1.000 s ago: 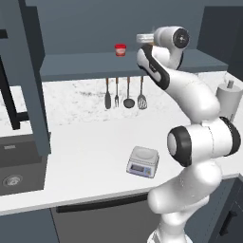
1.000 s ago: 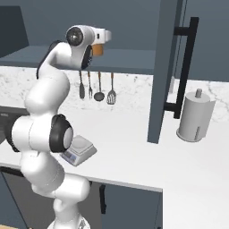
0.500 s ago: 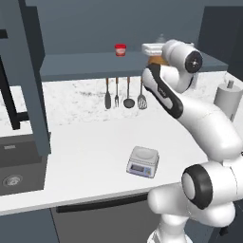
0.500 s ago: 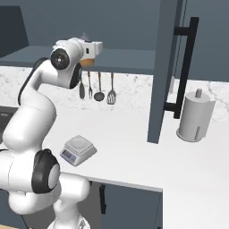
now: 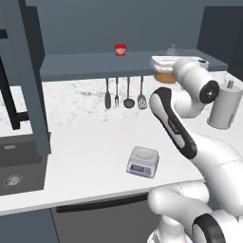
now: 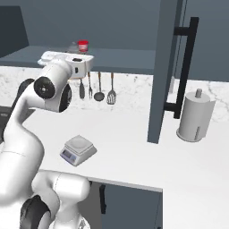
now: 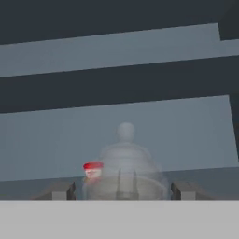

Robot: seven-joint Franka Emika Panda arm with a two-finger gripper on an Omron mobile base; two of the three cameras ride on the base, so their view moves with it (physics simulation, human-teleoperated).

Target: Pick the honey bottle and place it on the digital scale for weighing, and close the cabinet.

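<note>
The honey bottle (image 7: pixel 126 168) is being carried between the fingers of the gripping pincer (image 7: pixel 123 190); the digital scale (image 5: pixel 143 161) is being left bare, the cabinet (image 6: pixel 167 67) open.

1. Honey bottle (image 5: pixel 165 76) held in front of cabinet shelf (image 5: pixel 95 64), partly hidden behind white arm's hand.
2. Red-lidded jar (image 5: pixel 120 49) further left on shelf.
3. Digital scale (image 5: pixel 143 161) on counter (image 5: pixel 85 142), bare.
</note>
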